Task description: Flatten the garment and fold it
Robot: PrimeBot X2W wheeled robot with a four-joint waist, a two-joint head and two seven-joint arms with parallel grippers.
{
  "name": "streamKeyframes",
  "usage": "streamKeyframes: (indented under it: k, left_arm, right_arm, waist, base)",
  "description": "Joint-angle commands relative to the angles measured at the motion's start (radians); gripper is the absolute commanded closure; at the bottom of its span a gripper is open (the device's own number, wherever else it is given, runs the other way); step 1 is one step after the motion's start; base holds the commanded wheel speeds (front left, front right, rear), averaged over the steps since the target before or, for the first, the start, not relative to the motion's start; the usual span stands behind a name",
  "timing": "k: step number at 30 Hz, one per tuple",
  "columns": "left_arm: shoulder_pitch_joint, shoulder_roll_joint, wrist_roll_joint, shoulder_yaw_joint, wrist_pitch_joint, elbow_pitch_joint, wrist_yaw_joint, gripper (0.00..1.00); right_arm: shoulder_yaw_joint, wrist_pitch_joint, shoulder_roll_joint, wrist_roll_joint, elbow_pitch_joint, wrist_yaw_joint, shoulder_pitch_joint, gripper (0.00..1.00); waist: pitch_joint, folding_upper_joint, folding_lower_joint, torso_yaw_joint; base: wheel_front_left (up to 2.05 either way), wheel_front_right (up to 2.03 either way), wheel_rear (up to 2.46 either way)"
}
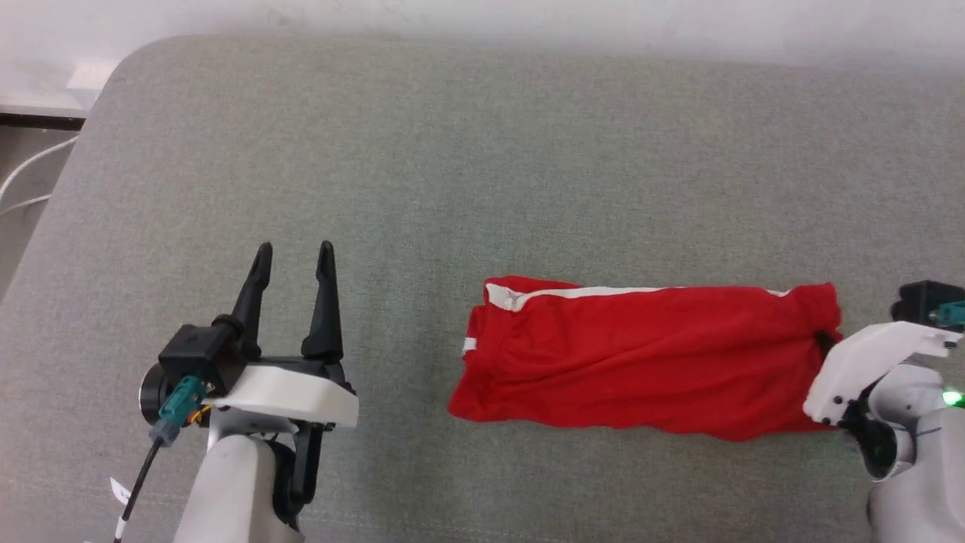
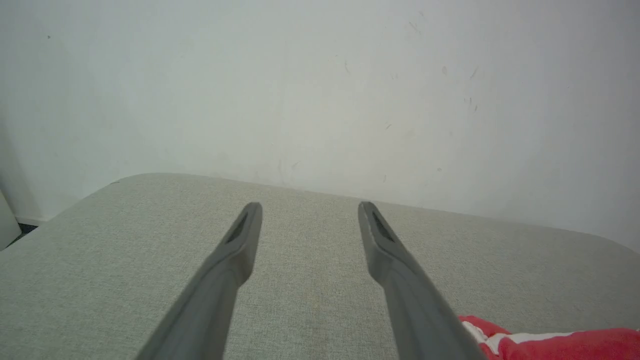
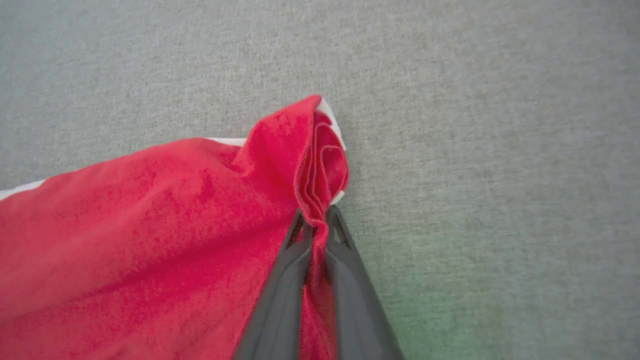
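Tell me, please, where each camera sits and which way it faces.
Head view: from the head, down onto the cushion and red garment; left gripper, right gripper show.
Left wrist view: from that wrist, along open fingers, across the cushion to a white wall.
Right wrist view: from that wrist, down onto garment edge pinched between its fingers.
All share garment and cushion.

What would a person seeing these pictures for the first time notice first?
The bright red garment lies stretched on the grey cushioned surface, right of centre in the head view. The right end effector is shut on its bunched right edge; the left end effector stands open, empty, at lower left.
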Motion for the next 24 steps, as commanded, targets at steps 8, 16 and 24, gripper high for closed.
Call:
streamKeyframes:
  k: [8, 16, 24]
  left_arm:
    - [-0.006, -0.009, 0.013, 0.006, -0.005, 0.010, -0.014, 0.00]
    - [0.000, -0.010, 0.002, -0.010, -0.005, 0.012, -0.015, 0.00]
    - [-0.010, -0.010, -0.008, -0.030, -0.005, 0.011, -0.009, 0.00]
  right_arm:
    - [-0.156, -0.030, -0.007, -0.170, -0.090, -0.001, -0.008, 1.00]
    - [-0.047, 0.090, -0.003, -0.161, -0.353, -0.001, 0.074, 1.00]
    - [0.279, 0.390, -0.002, -0.033, -0.777, -0.001, 0.247, 1.00]
  waist:
    - [0.002, -0.0001, -0.0001, 0.009]
    - [-0.010, -0.0001, -0.0001, 0.029]
    - [-0.010, -0.0001, -0.0001, 0.054]
  base:
    - [0.00, 0.00, 0.00]
    - [0.00, 0.00, 0.00]
    - [0.00, 0.00, 0.00]
